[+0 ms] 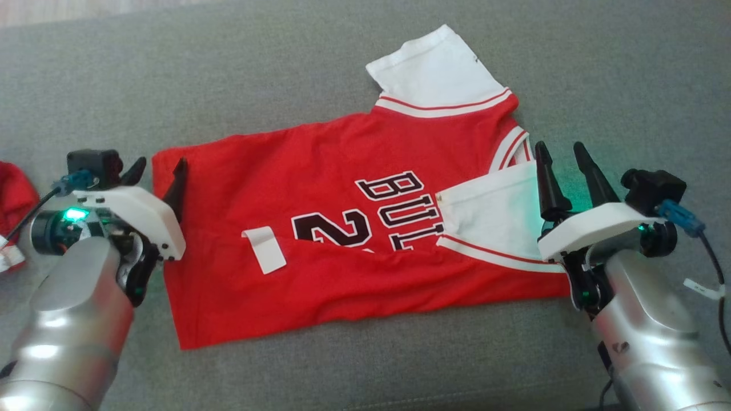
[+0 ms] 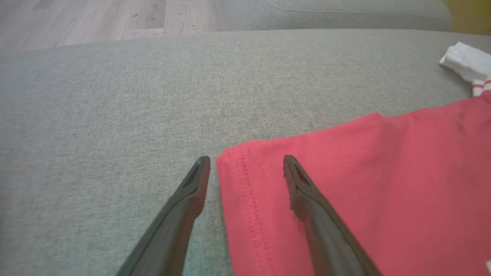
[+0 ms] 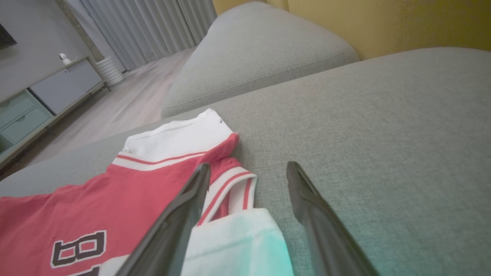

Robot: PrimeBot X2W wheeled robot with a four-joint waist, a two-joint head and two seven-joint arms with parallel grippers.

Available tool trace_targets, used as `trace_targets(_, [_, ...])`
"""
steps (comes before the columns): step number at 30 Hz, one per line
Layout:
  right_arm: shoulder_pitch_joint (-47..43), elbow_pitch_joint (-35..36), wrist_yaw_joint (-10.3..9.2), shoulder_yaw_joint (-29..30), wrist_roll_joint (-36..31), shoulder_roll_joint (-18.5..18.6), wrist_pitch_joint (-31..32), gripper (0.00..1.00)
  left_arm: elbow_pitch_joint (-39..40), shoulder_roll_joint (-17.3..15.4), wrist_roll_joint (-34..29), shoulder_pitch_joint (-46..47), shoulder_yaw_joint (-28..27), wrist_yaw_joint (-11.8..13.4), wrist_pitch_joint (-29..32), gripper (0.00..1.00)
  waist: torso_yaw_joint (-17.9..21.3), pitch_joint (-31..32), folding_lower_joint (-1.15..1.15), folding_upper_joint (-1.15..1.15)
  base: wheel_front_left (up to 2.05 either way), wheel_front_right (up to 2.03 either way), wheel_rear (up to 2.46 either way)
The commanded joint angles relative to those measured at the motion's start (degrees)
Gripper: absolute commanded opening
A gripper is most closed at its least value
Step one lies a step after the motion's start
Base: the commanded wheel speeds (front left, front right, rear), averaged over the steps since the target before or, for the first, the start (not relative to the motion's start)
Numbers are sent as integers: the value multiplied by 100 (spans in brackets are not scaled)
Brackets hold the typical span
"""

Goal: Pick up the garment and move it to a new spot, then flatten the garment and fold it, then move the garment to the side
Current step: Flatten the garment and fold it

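The garment (image 1: pixel 342 228) lay flat mid-way across the sofa cushion (image 1: pixel 285 68). The left gripper (image 1: pixel 161 164) and right gripper (image 1: pixel 559 147), jaws apart, bracketed its opposite ends, likely poised to fold.

The garment (image 1: pixel 257 171) bore black, white-edged lettering (image 1: pixel 402 208) that read "BUL", its remainder hidden under the garment's folded-over red side. A partly covered numeral "2" (image 1: pixel 331 225) stood beside it. The right wrist view showed the letter "B" (image 3: pixel 78 247).

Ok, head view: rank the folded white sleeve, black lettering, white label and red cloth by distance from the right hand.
1. folded white sleeve, beside the right hand
2. black lettering, left of the sleeve
3. white label, further left
4. red cloth, far left edge
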State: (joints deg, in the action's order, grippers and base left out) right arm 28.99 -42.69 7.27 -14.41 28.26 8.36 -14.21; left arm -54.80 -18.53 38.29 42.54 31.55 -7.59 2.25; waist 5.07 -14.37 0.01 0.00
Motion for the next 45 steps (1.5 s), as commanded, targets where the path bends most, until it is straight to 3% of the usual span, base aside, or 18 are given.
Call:
trace_targets(1, [239, 197, 22, -115, 39, 21, -78, 100, 15, -342, 18, 319, -53, 10, -75, 100, 27, -65, -1, 0, 0, 0, 0])
trace_targets(10, [515, 218, 22, -264, 42, 53, -78, 100, -333, -238, 294, 534, 334, 10, -91, 100, 66, -304, -1, 0, 0, 0, 0])
trace_targets(11, [559, 207, 22, -280, 45, 68, -78, 100, -289, -209, 362, 529, 415, 10, -51, 83, 53, -326, -1, 0, 0, 0, 0])
trace_targets(12, [606, 194, 22, -293, 48, 86, -79, 100, -239, -190, 446, 527, 478, 10, -30, 49, 36, -346, -1, 0, 0, 0, 0])
trace_targets(13, [657, 177, 22, -302, 48, 107, -79, 100, -187, -177, 535, 530, 530, 10, -23, 40, 15, -365, -1, 0, 0, 0, 0])
trace_targets(15, [767, 126, 22, -319, 54, 158, -79, 100, -70, -172, 689, 548, 652, 10, -33, 0, -48, -401, -1, 0, 0, 0, 0])
trace_targets(21, [1299, -260, 22, -530, 46, 371, 35, 100, -99, -304, 650, 832, 934, 10, -600, 0, -312, -490, -1, 0, 0, 0, 0])
trace_targets(26, [1915, -690, 22, -591, 42, 577, 464, 100, -281, -177, 443, 1163, 989, 22, -1267, 0, -604, -616, -1, 0, 0, 0, 0])
trace_targets(35, [3252, -1822, 22, -886, -140, 967, 1871, 100, -336, 520, 389, 1583, 1288, 12, -1628, 0, -1383, -969, -1, 0, 0, 0, 0])
trace_targets(45, [3874, -2738, 22, -1030, -424, 1106, 2452, 100, -192, 871, 610, 1740, 1640, 11, -1713, 0, -1827, -1203, -1, 0, 0, 0, 0])
